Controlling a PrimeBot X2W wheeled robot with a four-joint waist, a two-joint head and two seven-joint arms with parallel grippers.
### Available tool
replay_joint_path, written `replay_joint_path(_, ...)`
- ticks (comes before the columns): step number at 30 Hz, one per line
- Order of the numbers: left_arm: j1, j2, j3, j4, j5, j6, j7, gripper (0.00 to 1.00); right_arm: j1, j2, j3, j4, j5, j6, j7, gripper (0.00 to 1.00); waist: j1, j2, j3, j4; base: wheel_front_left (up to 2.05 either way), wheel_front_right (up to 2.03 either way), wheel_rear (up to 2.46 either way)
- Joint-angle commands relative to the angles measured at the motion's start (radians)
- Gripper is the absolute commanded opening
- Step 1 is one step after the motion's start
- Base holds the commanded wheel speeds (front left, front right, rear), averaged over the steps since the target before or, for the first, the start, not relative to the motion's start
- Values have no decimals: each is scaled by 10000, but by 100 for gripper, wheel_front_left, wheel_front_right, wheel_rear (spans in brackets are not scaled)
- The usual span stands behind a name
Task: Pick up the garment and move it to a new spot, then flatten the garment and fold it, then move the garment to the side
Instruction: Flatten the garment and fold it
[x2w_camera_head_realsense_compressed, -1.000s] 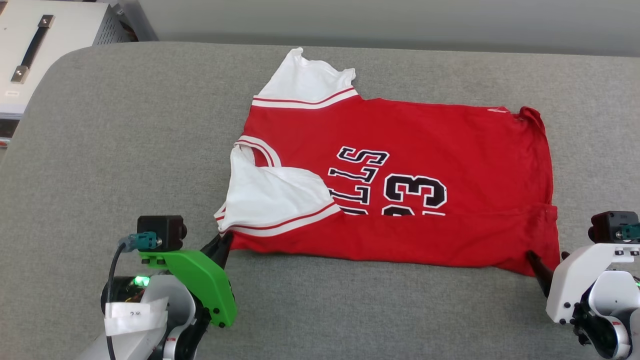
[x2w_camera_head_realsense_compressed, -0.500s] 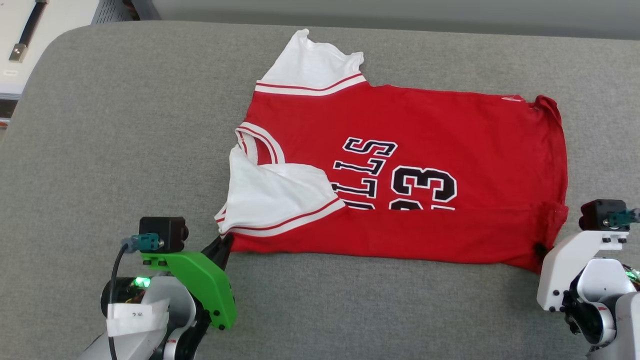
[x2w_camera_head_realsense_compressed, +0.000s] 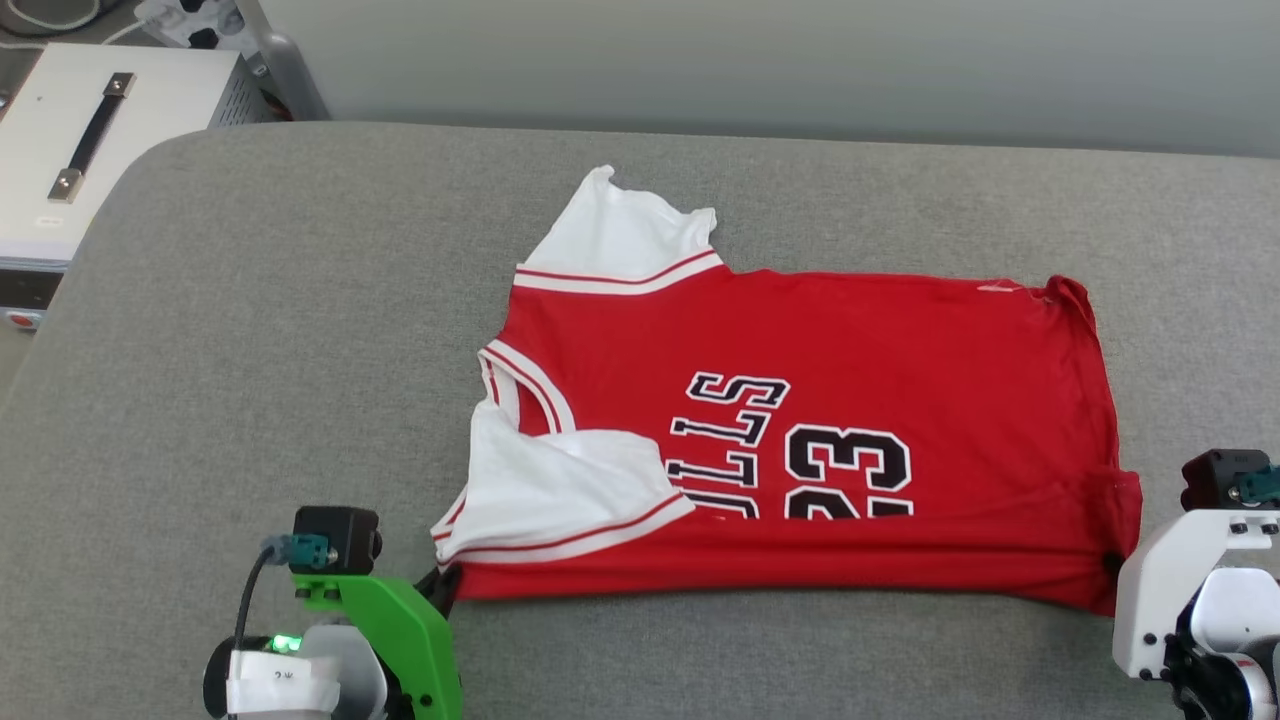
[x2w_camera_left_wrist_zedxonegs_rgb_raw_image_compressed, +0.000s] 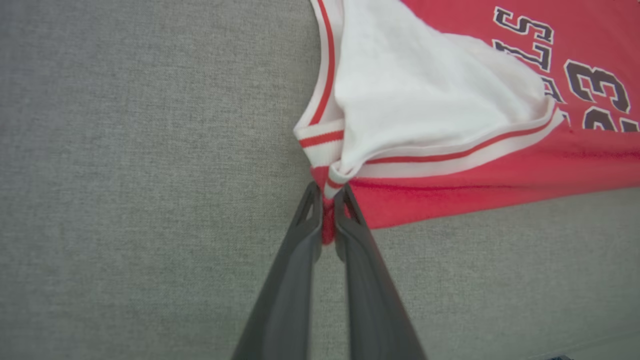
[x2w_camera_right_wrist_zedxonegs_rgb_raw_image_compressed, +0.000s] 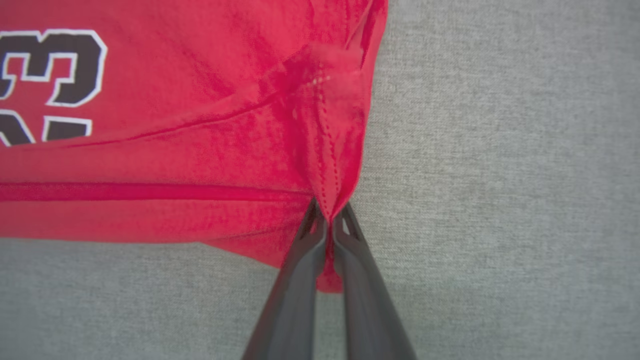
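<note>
Both pairs of jaws are pinched down thin on cloth: my left gripper (x2w_camera_left_wrist_zedxonegs_rgb_raw_image_compressed: 327, 202) bites the near shoulder corner of the garment (x2w_camera_head_realsense_compressed: 850, 400), where the striped trim of the near sleeve (x2w_camera_left_wrist_zedxonegs_rgb_raw_image_compressed: 430, 100) bunches up, and my right gripper (x2w_camera_right_wrist_zedxonegs_rgb_raw_image_compressed: 327, 220) bites the near hem corner, with red fabric squeezed between the fingers in each wrist view. The garment lies spread across the grey padded surface (x2w_camera_head_realsense_compressed: 250, 350), collar toward my left and hem toward my right. A strip along its near edge is turned over, so the bottoms of the lettering and the number are hidden. I judge the step in hand to be a pull, drawing the whole garment toward me across the surface. To do it well I want to move both corners together and level, with just enough pull between them to keep the edge straight, since too much could drag cloth out of a pinch. I cannot tell how many layers each pinch holds, so I should pull gently and watch whether the underside comes along. The near sleeve rests loose on the chest and may flop as I pull, and the far sleeve (x2w_camera_head_realsense_compressed: 625, 235) pokes past the far edge
</note>
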Motion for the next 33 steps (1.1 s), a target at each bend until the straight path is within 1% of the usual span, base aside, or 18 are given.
replay_joint_path(1, 260, 198, -15, 23, -97, -2, 73, 0, 254, -156, -75, -166, 112, -19, 116, 0, 0, 0, -348, -5, 0, 0, 0)
replay_joint_path(8, 1070, 291, -144, -349, -349, 212, 174, 0, 1519, -239, -356, -1517, 793, -19, 1115, 0, 0, 0, -565, 60, 0, 0, 0)
replay_joint_path(11, 1295, 333, -196, -442, -401, 292, 218, 0, 2044, -224, -541, -2205, 831, -19, 1313, 0, 0, 0, -523, 82, 0, 0, 0)
replay_joint_path(15, 1257, 283, -267, -370, -314, 298, 176, 0, 2475, -61, -633, -2567, 818, -19, 1546, 0, 0, 0, -343, 64, 0, 0, 0)
replay_joint_path(17, 1162, 149, -282, -185, -306, 246, 107, 0, 2540, -48, -592, -2540, 731, -19, 1561, 0, 0, 0, -236, 53, 0, 0, 0)
replay_joint_path(20, 1000, 10, -386, 267, -152, 308, 85, 0, 2480, 4, -493, -2298, 636, -19, 1379, 0, 0, 0, -101, 25, 0, 0, 0)
replay_joint_path(21, 949, -72, -442, 408, -148, 255, 100, 0, 2414, 30, -449, -2166, 613, -19, 1268, 0, 0, 0, -47, 16, 0, 0, 0)
replay_joint_path(22, 821, -315, -540, 721, -200, 31, 76, 0, 2232, 77, -347, -1819, 533, -19, 939, 0, 0, 0, 76, 14, 0, 0, 0)
replay_joint_path(23, 765, -389, -582, 845, -202, -55, 69, 0, 2178, 80, -293, -1691, 504, -19, 811, 0, 0, 0, 116, 23, 0, 0, 0)
replay_joint_path(33, 469, -810, -753, 1703, -259, -606, -99, 0, 1862, 68, -73, -662, 497, -19, 85, 0, 0, 0, 119, 50, 0, 0, 0)
